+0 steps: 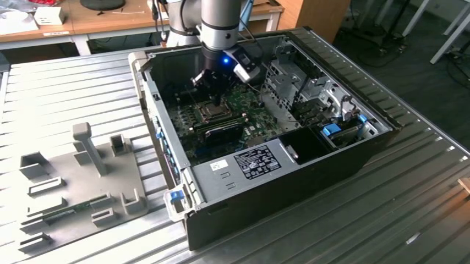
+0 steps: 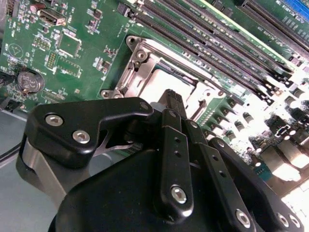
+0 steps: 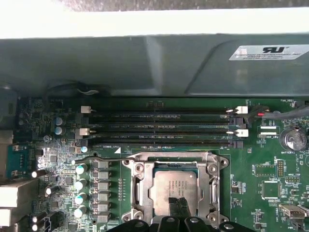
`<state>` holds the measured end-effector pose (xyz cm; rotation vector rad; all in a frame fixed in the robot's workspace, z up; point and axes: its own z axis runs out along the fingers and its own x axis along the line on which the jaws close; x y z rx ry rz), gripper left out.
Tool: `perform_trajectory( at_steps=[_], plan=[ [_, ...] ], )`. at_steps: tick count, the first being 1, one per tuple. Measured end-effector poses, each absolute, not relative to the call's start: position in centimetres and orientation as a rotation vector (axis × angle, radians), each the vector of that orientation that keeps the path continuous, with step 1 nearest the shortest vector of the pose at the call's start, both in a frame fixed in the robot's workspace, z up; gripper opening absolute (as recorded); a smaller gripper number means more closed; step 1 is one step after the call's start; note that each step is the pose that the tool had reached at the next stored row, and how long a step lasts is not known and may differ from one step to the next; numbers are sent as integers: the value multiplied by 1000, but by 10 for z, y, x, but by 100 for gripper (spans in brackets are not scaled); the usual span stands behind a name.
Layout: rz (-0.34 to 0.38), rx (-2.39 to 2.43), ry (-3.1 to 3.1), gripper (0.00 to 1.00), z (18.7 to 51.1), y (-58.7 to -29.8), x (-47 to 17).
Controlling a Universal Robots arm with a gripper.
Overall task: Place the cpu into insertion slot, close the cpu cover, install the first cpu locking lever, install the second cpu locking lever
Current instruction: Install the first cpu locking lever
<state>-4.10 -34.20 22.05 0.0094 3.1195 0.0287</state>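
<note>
Exterior view gives the whole scene: one arm reaches down into the open computer case [image 1: 220, 231] on the ribbed metal table [image 1: 382, 220], and the gripper [image 1: 209, 82] hangs just above the insertion slot [image 1: 213, 111]. One grey fixture tray [image 1: 74, 181] lies on the table well apart, toward the exterior view's left. The first wrist view shows what the exterior view cannot. The cpu [image 3: 174, 186] already sits flat inside the insertion slot [image 3: 133, 193], and the cpu cover [image 3: 174, 166] seems to lie down around it as a shiny frame. The gripper [image 3: 178, 205] has its jaws drawn together, and the tips are on the cpu or just over it near one edge; which of the two cannot be told. In the second wrist view the gripper [image 2: 173, 99] has the same narrow, closed tips in front of the cpu [image 2: 161, 87], and its black body hides part of the socket. Room is small here: four long memory slots [image 3: 159, 128] run just beside one edge of the socket, and the grey case wall [image 3: 145, 67] stands right behind them. One coin battery [image 3: 293, 139] sits on the green board [image 3: 251, 193], apart from the socket.
</note>
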Motion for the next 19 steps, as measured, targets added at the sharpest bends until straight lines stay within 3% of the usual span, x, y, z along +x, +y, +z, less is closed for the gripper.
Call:
perform_trajectory(
  at_steps=[19],
  plan=[
    [28, 9, 3120, 10, 224, -342, -41]
  ],
)
